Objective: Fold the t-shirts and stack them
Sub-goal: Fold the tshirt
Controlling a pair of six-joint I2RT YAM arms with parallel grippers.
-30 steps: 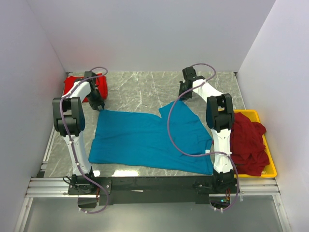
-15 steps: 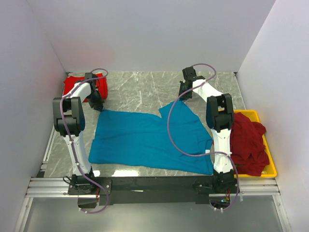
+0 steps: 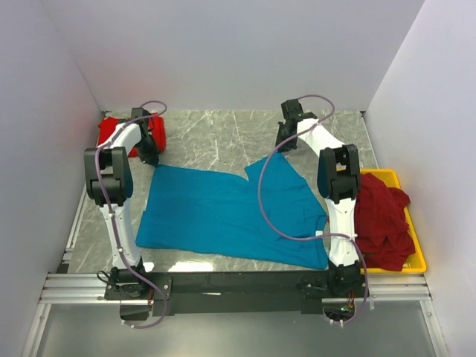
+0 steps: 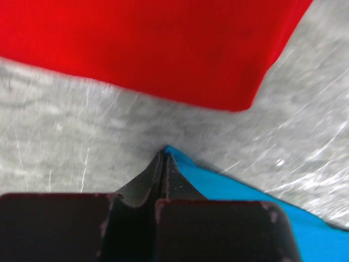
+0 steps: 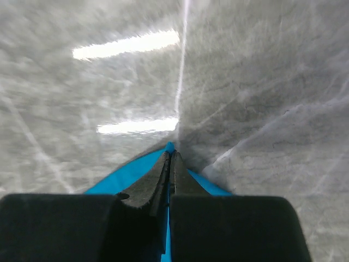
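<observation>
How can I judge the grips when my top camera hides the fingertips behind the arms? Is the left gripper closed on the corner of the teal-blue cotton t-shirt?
Observer: Yes. The left wrist view shows the left gripper shut, with a corner of the teal-blue cotton t-shirt pinched at its tips.
Operator: Is anything close beyond the tips?
Observer: A bright red t-shirt lies just beyond them, not touching. Some grey marble tabletop shows between.
Operator: And the other arm?
Observer: The right gripper is shut too, with teal cloth showing on both sides of its fingers.
</observation>
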